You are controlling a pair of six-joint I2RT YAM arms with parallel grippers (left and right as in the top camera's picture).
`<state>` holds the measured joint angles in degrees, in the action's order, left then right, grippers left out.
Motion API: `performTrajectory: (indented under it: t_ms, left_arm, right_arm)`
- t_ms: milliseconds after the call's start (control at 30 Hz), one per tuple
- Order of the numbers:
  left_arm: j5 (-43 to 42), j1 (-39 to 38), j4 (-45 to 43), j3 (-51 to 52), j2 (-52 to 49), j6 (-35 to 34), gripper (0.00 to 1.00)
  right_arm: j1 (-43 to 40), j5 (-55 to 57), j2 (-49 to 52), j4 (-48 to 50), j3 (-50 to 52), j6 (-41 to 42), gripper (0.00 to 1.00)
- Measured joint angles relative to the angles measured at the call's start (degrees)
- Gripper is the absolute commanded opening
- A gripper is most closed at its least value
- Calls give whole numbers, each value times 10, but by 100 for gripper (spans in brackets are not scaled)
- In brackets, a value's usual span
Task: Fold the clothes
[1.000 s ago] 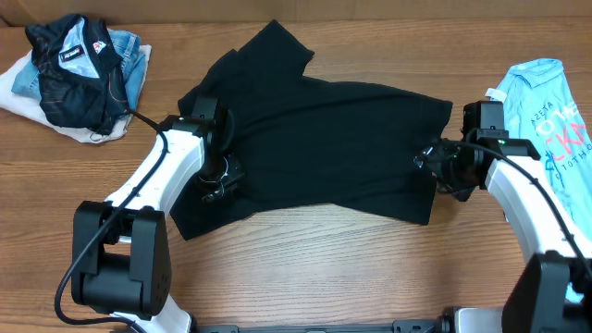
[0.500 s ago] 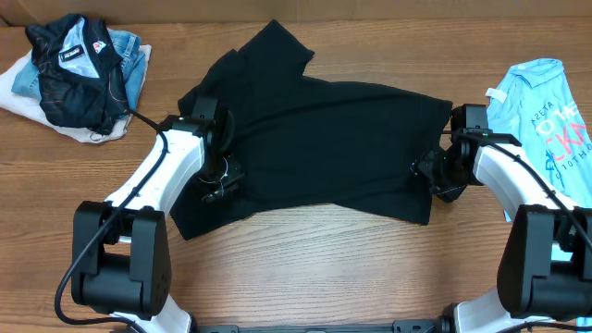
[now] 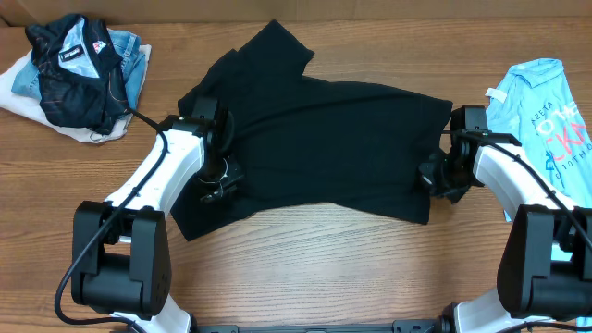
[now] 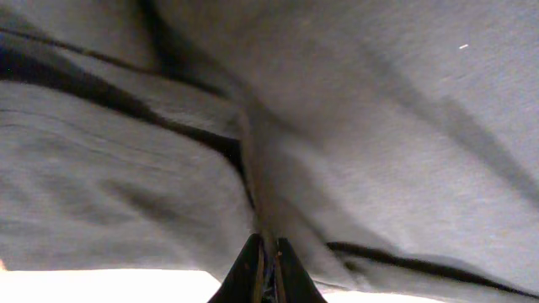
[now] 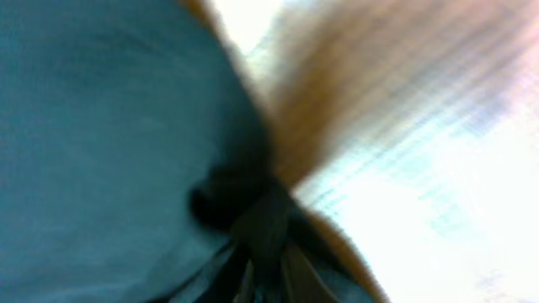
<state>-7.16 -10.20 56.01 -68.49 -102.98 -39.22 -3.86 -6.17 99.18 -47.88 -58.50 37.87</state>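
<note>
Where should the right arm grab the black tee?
Take the black tee by its straight right edge, coming low from the right. That edge is bunched up between the right gripper's closing fingers; the left gripper holds the opposite side.

A black short-sleeved T-shirt [image 3: 324,139] lies spread and rumpled across the middle of the brown wooden table [image 3: 305,268], with 1 sleeve pointing toward the far edge. My left gripper [image 3: 220,181] sits on the shirt's left edge, and my right gripper [image 3: 435,176] is against its right edge. My 2 arms are white with black joints. At the far left, a dark jacket with a white-and-red logo patch [image 3: 74,74] is heaped on pale cloth [image 3: 17,88]. Beyond my right arm lies a light blue T-shirt with pink lettering [image 3: 541,102].
</note>
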Motion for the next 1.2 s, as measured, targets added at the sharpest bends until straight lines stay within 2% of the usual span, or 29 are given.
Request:
performTrajectory:
  t_ms: [300,633,733,867,1200]
  left_arm:
    - [30,0,101,-5,15,4,4]
    - [46,0,185,-12,103,4,4]
    - [53,0,201,-12,106,4,4]
    - [59,0,207,-12,106,4,4]
    - [63,0,231,-12,106,20,4]
  right_arm:
    - [0,36,-20,-132,-41,24,4]
    - [2,37,-143,-290,-52,26,5]
    - [2,36,-169,-326,-52,27,10]
    - [2,38,-202,-351,-52,27,14]
    - [1,66,-211,-356,-43,28,13]
